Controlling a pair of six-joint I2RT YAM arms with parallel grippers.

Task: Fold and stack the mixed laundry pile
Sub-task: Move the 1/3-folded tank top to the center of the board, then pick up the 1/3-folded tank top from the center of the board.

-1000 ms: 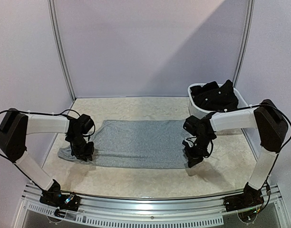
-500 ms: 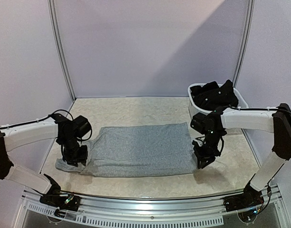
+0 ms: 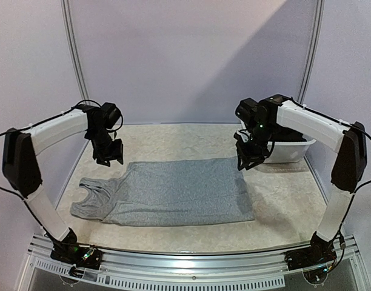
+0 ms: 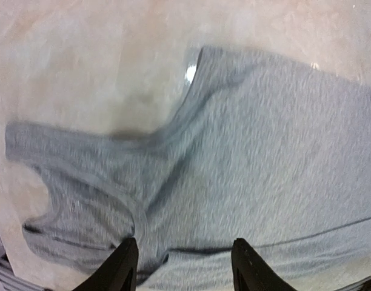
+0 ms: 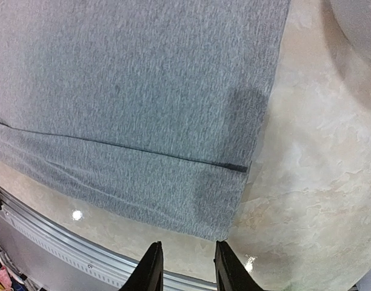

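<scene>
A light grey sleeveless top (image 3: 179, 191) lies flat on the table, folded lengthwise, with its straps at the left end. It is the only piece of the laundry pile that shows outside the basket. My left gripper (image 3: 108, 159) hovers above the table just beyond the top's far left corner. In the left wrist view the left gripper (image 4: 184, 267) is open and empty over the strap end of the top (image 4: 264, 151). My right gripper (image 3: 248, 162) hangs over the far right corner. In the right wrist view the right gripper (image 5: 187, 267) is open by a narrow gap, with nothing held, above the top's hem (image 5: 131, 91).
A white laundry basket (image 3: 293, 150) stands at the back right, mostly behind my right arm; its wall shows in the right wrist view (image 5: 361, 24). A metal rail (image 3: 185, 267) runs along the table's near edge. Pale walls close in the back and sides.
Both grippers have opened, let go of the grey top and moved up from its near edge to its far corners. The top now lies still, a little nearer the front.
</scene>
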